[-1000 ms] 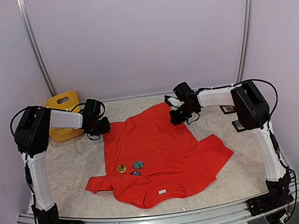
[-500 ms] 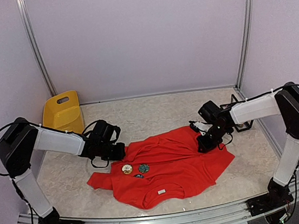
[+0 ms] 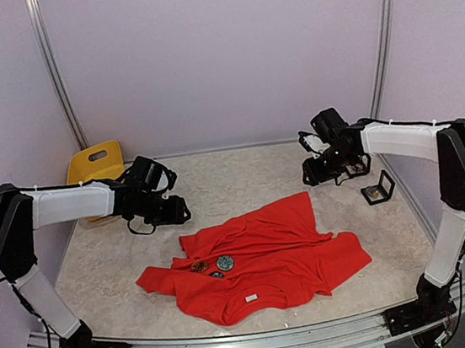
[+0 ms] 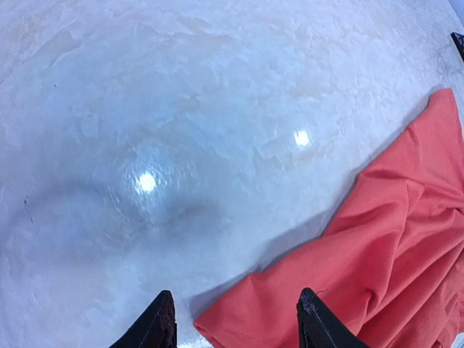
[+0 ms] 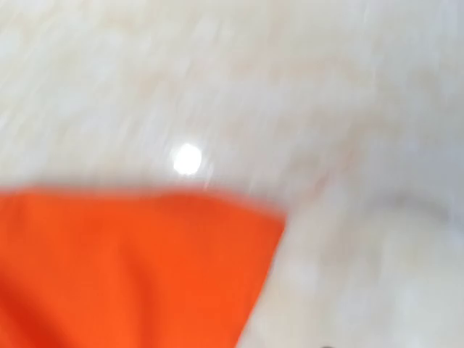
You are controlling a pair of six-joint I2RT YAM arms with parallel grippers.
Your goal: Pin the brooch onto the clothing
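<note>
both claws off the cloth, t-shirt rumpled with three brooches on it

i have the red-orange t-shirt [image 3: 264, 259] lying on the marbled table [image 3: 241, 173], collar toward the near edge, with the white neck label [image 3: 251, 297] showing just inside the collar. its far hem is pulled up into loose folds and is not lying flat. three round brooches sit on the shirt's left chest, close together: a gold-brown brooch [image 3: 200, 266], a teal brooch [image 3: 225, 262] just to its right, and a dark blue brooch [image 3: 217, 274] just nearer the collar than those two. from here i cannot tell whether any of them is pinned through the fabric or only resting on it.

the left claw [image 3: 178, 211] hangs above bare table beyond the shirt's far left corner, apart from the cloth. on its wrist camera the two black fingertips [image 4: 158, 326] stand spread, with nothing pinched between them. the shirt's edge [image 4: 377, 246] lies on the table below and to the right of them.

the right claw [image 3: 310, 173] hangs beyond the shirt's far right corner, also apart from it. its wrist picture is smeared by blur. i can make out only a red-orange patch [image 5: 130, 268] against pale table, and no fingers clearly. so i cannot tell how wide that claw stands. in the top view nothing hangs from it.

a small black stand [image 3: 377, 190] sits on the table just right of the shirt's far right corner, not touching it. a yellow bin [image 3: 94, 163] sits well apart from the shirt, past its far left, partly hidden by the left arm.
</note>
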